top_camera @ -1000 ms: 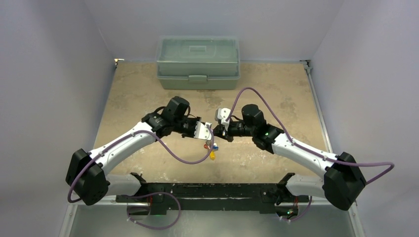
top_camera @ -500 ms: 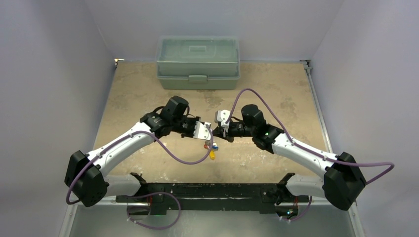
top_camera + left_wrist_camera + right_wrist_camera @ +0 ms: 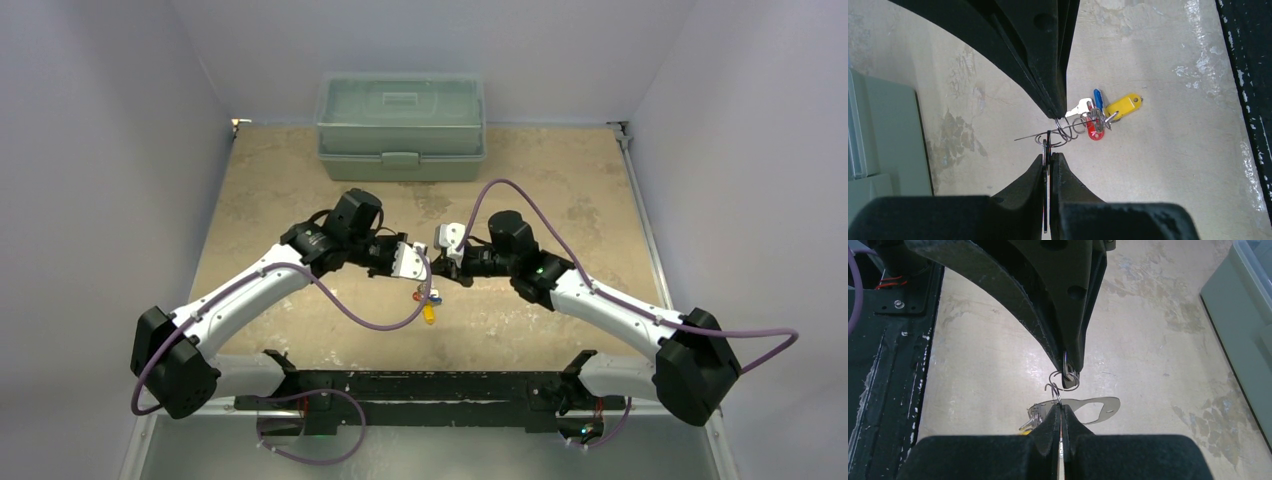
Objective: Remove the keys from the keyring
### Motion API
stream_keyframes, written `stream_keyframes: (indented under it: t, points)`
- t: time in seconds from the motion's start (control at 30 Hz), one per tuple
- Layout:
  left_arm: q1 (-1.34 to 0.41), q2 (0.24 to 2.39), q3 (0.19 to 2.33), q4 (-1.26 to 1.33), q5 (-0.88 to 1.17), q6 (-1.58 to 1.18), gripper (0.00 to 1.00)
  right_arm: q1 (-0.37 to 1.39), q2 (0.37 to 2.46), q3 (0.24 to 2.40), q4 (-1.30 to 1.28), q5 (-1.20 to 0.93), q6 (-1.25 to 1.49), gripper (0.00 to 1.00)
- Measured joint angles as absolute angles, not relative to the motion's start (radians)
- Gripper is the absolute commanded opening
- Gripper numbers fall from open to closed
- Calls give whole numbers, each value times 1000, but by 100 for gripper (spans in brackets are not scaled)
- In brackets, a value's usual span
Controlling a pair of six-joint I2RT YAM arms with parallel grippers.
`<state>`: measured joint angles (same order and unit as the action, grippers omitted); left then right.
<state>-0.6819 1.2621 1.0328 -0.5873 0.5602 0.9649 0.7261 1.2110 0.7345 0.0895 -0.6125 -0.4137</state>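
Observation:
Both grippers meet tip to tip above the table's middle. My left gripper (image 3: pixel 424 274) (image 3: pixel 1049 155) is shut on a thin dark flat piece (image 3: pixel 1047 142) and a small ring. My right gripper (image 3: pixel 441 271) (image 3: pixel 1060 407) is shut on a stretched wire coil (image 3: pixel 1073 127). The keys (image 3: pixel 428 302) hang from this coil: a silver key (image 3: pixel 1079 107) with blue (image 3: pixel 1097 99), yellow (image 3: pixel 1124 105) and red (image 3: pixel 1094 133) tags. The grey oval keyring (image 3: pixel 1108 406) shows just behind my right fingertips. How it is attached is hidden.
A grey-green lidded toolbox (image 3: pixel 400 125) stands at the back of the table. A black rail (image 3: pixel 430 385) runs along the near edge between the arm bases. Pale walls close in the left, right and back sides.
The left arm has risen slightly. Both grippers stay shut and together, and the key cluster hangs in almost the same place.

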Motion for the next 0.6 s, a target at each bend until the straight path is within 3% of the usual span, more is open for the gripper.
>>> stream_keyframes:
  t: [0.1,0.37,0.6]
  points:
    - [-683,1262,1046,-606,572,961,0,726,1215,738,91,-613,-414,0]
    - [-691,1263,1096,-662,580,919,0,721,1237,767,89,-611,-404,42]
    - [-691,1283,1154,-698,567,823,0,654,1237,816,74,-612,-397,47]
